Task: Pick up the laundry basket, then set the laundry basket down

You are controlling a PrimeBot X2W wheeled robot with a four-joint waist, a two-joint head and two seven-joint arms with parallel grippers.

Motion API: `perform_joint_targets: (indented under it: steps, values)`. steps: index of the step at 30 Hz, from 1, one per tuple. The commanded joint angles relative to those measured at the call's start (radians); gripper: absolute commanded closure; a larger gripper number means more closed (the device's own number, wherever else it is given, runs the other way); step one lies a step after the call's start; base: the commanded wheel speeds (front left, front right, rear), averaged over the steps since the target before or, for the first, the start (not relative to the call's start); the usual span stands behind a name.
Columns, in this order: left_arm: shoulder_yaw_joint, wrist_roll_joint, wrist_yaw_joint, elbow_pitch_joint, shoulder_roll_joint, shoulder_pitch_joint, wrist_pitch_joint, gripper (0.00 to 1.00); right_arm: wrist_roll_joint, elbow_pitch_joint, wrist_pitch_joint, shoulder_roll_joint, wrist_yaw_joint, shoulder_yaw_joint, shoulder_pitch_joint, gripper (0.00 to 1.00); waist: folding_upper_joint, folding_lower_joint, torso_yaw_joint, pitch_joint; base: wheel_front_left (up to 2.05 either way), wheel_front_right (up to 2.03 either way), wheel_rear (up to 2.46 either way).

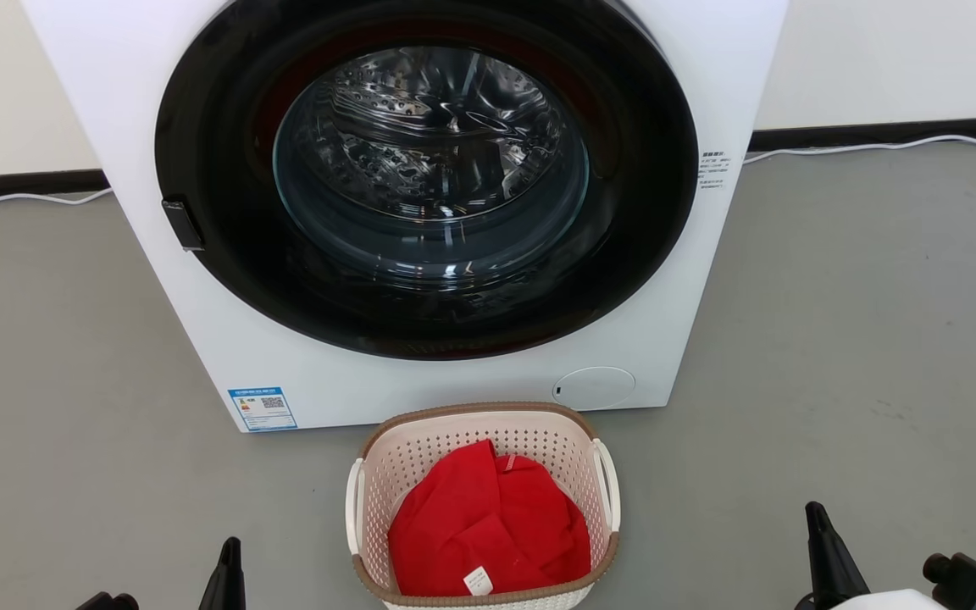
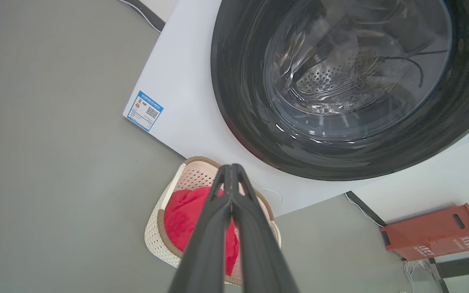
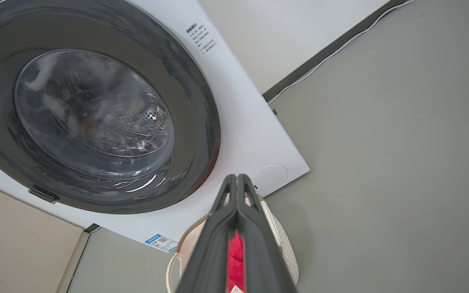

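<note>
Cream perforated laundry basket (image 1: 539, 449), brown rim, white loop handles; left pincer (image 2: 231, 169), right pincer (image 3: 237, 178) closed, empty.

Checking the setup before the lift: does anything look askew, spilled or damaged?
Nothing stands out. The laundry basket stands upright on the floor in front of the washing machine, with the red cloth wholly inside it. The machine's door is shut.
</note>
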Motion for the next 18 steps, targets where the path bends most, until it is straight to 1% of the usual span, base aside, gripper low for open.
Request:
perform_joint_targets:
  steps: [1,18]
  values:
    - [0.017,-0.032,-0.008,-0.031,0.010,-0.056,0.006,1.00,0.033,-0.030,0.009,-0.007,0.003,0.002,-0.048,1.00,-0.0001,-0.0001,0.001,0.000,0.00,0.00,0.00]
    - [0.023,-0.208,-0.018,-0.049,0.012,-0.082,0.056,1.00,0.238,-0.046,0.060,-0.008,0.003,-0.009,-0.073,1.00,-0.0001,-0.0001,0.013,0.003,0.00,0.00,0.00]
